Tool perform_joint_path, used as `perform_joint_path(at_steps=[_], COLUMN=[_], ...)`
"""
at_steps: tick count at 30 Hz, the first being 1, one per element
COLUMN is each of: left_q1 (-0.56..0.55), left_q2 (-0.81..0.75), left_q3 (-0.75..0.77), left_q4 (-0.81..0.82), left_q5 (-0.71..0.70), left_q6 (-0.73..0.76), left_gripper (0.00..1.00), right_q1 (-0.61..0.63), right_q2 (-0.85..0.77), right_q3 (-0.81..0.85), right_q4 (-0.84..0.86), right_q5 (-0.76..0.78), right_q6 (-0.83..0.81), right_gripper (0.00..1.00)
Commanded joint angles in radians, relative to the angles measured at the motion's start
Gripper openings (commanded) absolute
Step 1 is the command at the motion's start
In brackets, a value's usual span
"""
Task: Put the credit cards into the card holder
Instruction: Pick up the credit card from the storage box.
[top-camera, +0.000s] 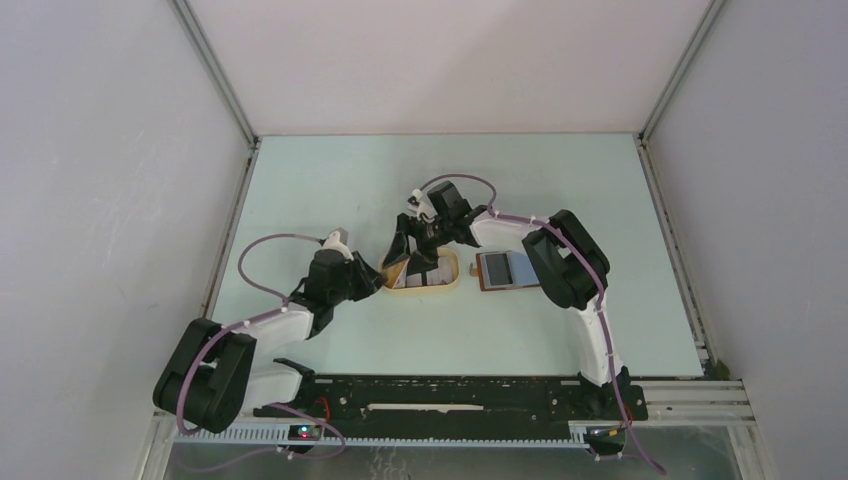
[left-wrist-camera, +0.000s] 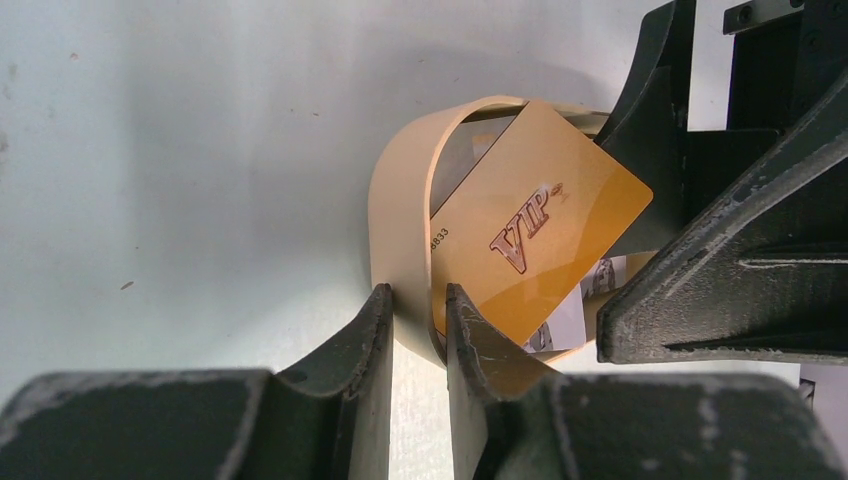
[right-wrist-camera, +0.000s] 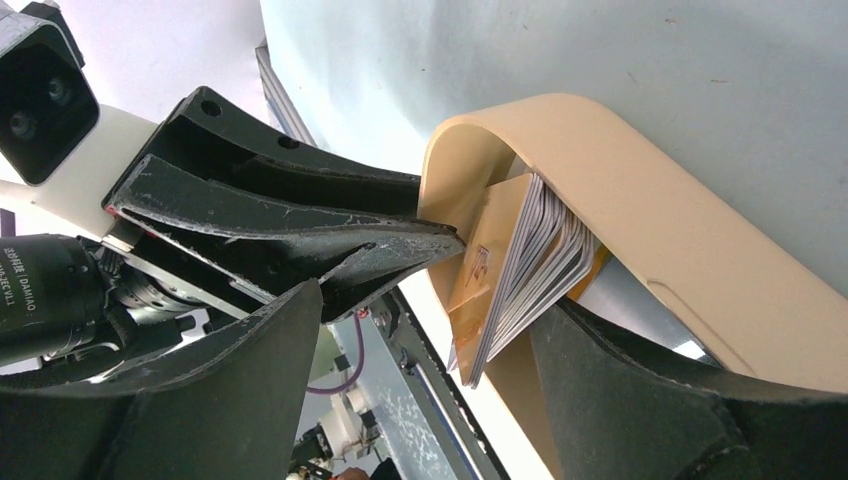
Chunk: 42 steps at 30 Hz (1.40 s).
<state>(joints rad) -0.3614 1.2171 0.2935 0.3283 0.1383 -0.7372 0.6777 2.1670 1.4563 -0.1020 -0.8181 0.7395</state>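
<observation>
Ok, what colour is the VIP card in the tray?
The VIP card in the tray is golden orange with reddish-brown lettering; the left wrist view shows it best.

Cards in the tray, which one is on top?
The shiny orange-gold card marked VIP. It lies tilted on top of the pile in the cream tray; the cards under it look whitish and grey.

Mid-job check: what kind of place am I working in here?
Probably a lab robot test cell: blank walls on aluminium posts enclose a pale-green table, with the left arm and right arm bolted to a rail at its near edge.
</observation>
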Motion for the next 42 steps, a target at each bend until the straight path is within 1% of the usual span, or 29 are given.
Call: perform_joint_path(at_steps=[1,11,20,42], left_q1=[-0.035,-0.035,-0.034,-0.036], left_q2=[0.024,0.023,0.035,0.030], left_q3=[0.028,0.029,0.038,0.038], left_q4=[0.034,0.032,0.022,0.011], left_q5=[0.144,0.139,0.133,0.126], left_q6=[-0.019,-0.020,-0.016,-0.016], left_gripper=[0.20,0.22,0.24,0.26], right_q1=[0.009,-0.022,-0.041,-0.080], right_q2=[0.041,0.037,-0.009,-0.051], right_q3=[-0.004,-0.016,-0.088,-0.130], right_q4=[-0.093,-0.109,-0.030,-0.037], right_q5=[0.107,0.086,0.013,-0.006], right_q6=[-0.032,-0.051,-0.036,-0.078], right_gripper=[0.85,0.83,0.81,0.81])
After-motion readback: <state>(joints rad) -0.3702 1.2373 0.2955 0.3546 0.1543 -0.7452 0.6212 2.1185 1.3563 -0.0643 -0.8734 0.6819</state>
